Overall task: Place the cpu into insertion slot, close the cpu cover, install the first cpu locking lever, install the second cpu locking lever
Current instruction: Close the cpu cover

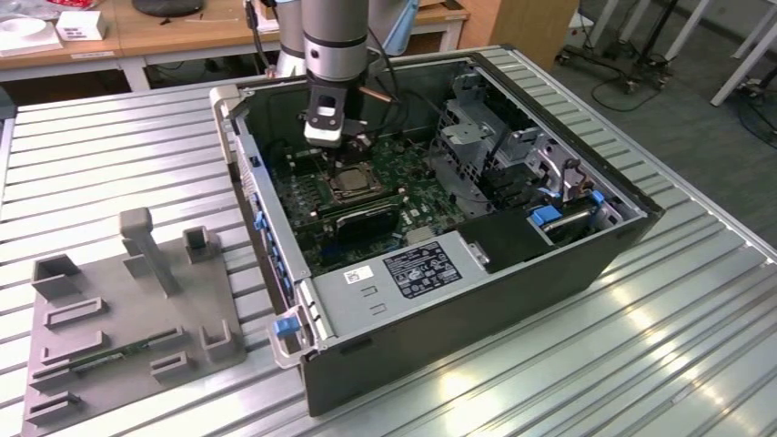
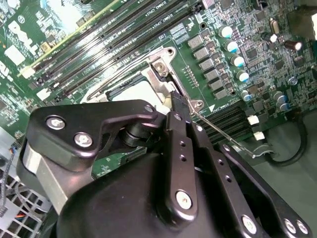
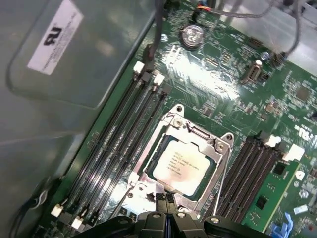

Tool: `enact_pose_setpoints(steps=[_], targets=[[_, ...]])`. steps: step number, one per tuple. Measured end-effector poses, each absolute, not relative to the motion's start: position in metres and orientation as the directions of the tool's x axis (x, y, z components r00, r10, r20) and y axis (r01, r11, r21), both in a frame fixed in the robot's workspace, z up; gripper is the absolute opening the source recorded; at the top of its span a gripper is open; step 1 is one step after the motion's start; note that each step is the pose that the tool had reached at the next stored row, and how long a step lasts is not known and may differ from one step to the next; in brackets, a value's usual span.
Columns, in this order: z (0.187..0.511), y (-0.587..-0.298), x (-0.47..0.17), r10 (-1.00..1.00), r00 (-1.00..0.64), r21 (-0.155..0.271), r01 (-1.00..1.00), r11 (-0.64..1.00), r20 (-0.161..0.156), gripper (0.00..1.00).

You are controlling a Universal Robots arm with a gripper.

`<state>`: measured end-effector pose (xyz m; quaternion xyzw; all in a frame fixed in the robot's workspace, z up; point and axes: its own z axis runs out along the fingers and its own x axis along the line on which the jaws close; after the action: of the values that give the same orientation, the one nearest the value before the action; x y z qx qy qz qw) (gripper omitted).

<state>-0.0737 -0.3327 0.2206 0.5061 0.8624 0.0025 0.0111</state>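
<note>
The cpu (image 3: pixel 181 166), a pale silvery square chip, lies flat in the insertion slot on the green motherboard (image 3: pixel 218 84). The cpu cover (image 3: pixel 200 141), a thin metal frame, lies down around it. In the exterior view the cpu (image 1: pixel 353 184) sits inside the open computer case, directly under my gripper (image 1: pixel 348 146). My gripper (image 3: pixel 166 198) is shut, its fingertips pressed together at the socket's edge with nothing visible between them. In the second wrist view the fingertips (image 2: pixel 178 101) touch the edge of the cover (image 2: pixel 166 82), and a thin wire locking lever (image 2: pixel 223 136) sticks out sideways beside them.
Memory slots (image 3: pixel 124 124) run along both sides of the socket. The case wall (image 1: pixel 261 182) and a metal drive cage (image 1: pixel 474 137) hem in the arm. A grey fixture plate (image 1: pixel 122 319) lies on the ribbed table at the exterior view's left.
</note>
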Motion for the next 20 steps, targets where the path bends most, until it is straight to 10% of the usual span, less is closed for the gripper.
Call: enact_pose_setpoints(steps=[20], targets=[[0.2187, -0.3327, -0.0737, 0.641, -0.767, 0.016, 0.641, 0.767, -0.017, 0.11]])
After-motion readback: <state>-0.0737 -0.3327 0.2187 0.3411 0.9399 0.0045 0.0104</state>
